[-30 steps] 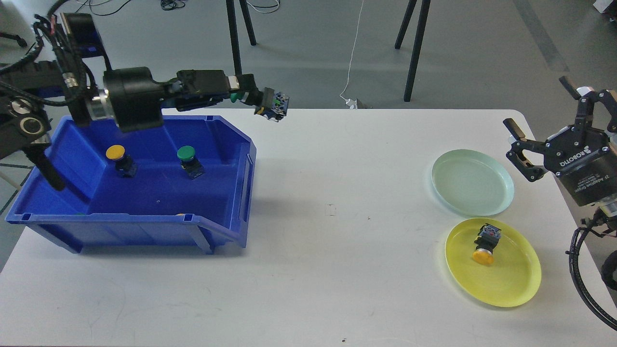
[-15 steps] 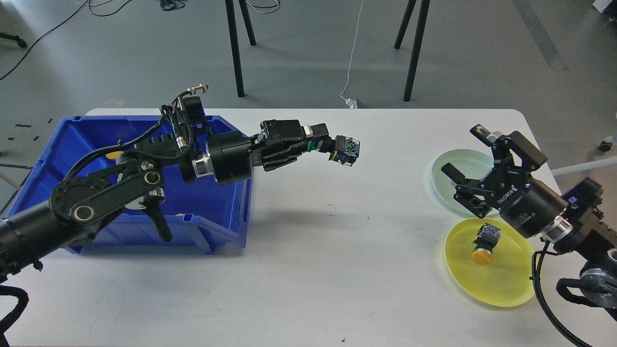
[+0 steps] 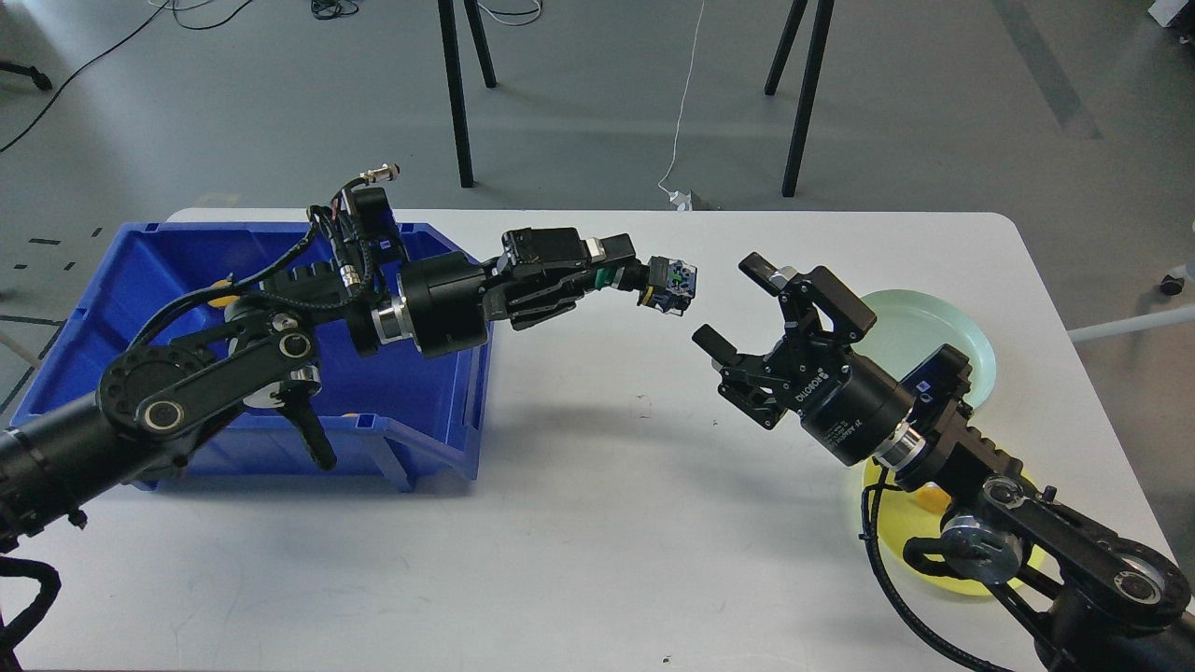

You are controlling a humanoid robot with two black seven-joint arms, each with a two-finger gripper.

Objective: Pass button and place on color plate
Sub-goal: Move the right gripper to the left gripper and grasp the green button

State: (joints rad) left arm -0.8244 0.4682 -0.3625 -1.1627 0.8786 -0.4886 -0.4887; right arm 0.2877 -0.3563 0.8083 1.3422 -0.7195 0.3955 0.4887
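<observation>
My left gripper [image 3: 624, 276] is shut on a green button [image 3: 668, 286], gripping its green cap end, with the blue-black base pointing right, held above the table's middle. My right gripper [image 3: 736, 306] is open, its fingers just right of and below the button, not touching it. The pale green plate [image 3: 943, 329] lies at the right, partly behind my right arm. The yellow plate [image 3: 971, 579] lies nearer, mostly hidden by the arm; the yellow button on it shows only as a sliver [image 3: 929, 499].
The blue bin [image 3: 187, 280] stands at the left, largely covered by my left arm; a bit of a yellow button [image 3: 220, 301] shows inside. Black stand legs are on the floor behind the white table [image 3: 597, 523].
My right arm has swung left from the plates toward the held button, gripper open. My left gripper first carried the button right and down over the table, then stayed nearly still.
</observation>
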